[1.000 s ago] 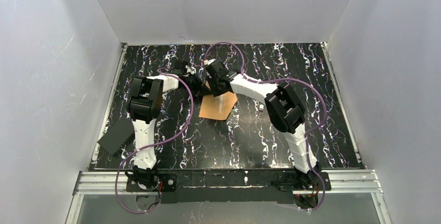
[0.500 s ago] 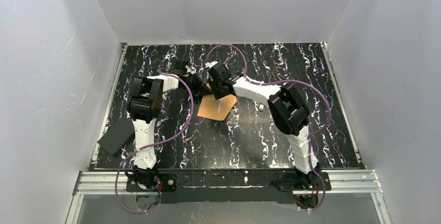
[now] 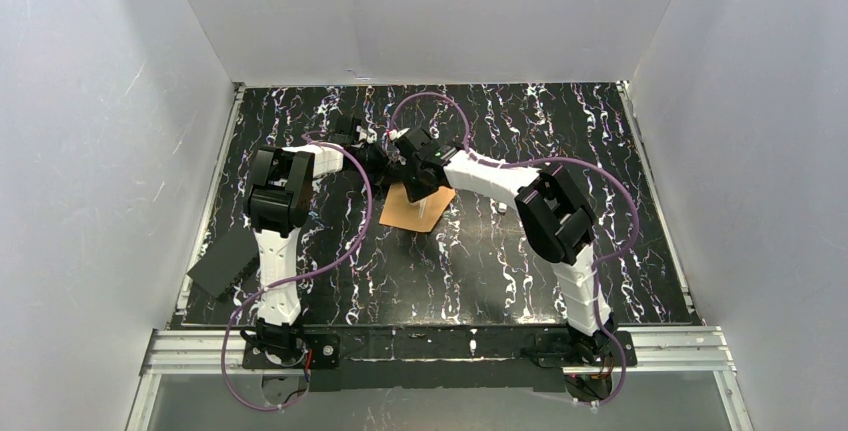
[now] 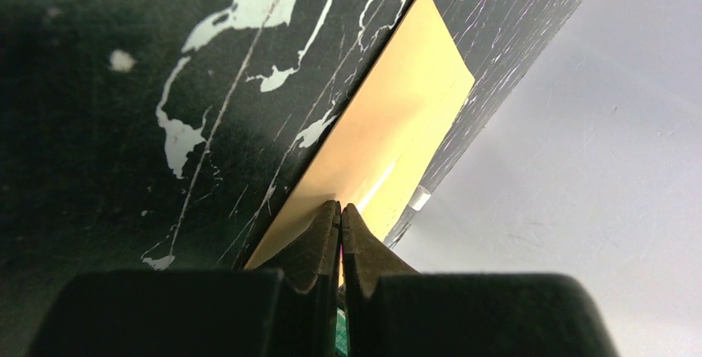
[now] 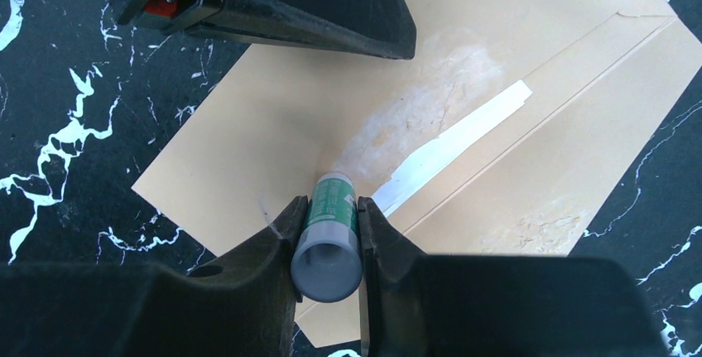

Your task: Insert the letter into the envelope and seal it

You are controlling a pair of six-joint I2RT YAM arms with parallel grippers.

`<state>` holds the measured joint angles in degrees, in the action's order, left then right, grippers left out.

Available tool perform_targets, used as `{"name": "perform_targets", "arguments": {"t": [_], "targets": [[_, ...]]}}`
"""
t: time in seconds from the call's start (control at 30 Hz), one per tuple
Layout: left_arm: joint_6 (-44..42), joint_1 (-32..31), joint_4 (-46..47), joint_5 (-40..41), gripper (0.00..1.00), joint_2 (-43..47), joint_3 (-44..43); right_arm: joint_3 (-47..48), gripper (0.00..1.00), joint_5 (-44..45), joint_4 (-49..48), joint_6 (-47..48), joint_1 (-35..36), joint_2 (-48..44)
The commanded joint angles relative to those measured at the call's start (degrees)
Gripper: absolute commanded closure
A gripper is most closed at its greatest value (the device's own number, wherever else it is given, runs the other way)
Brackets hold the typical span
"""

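Right fingers (image 5: 286, 237) gripping green-labelled glue stick (image 5: 329, 229), print illegible, left fingers (image 4: 319, 241) shut, resting on envelope (image 4: 397, 117)

envelope (image 3: 414, 210): flat on tabletop (image 3: 560, 141), centre of overhead frame | left tool (image 3: 383, 164): on its upper-left edge | right tool (image 5: 329, 208): above its upper part, glue stick (image 5: 328, 251) in it, tip just beside strip (image 5: 455, 137) | flat panel (image 3: 222, 263): lower-left tabletop edge

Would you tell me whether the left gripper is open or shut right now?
Shut: the left gripper has its fingers pressed together, resting on top of the envelope.
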<state>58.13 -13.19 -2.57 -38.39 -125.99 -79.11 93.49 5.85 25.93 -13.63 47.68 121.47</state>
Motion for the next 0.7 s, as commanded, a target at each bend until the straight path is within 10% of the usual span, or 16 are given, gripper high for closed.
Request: {"name": "perform_targets", "arguments": {"t": [0.0,0.67], "targets": [[-1.7,0.4,-2.9,7.8,1.0,-3.1,1.7,1.2,0.99,4.1,10.6,-0.2,-0.7,4.9],[-0.3,0.4,-3.1,5.7,1.0,-2.0,0.0,4.9,0.99,-1.4,2.5,1.8,-4.5,3.1]]}}
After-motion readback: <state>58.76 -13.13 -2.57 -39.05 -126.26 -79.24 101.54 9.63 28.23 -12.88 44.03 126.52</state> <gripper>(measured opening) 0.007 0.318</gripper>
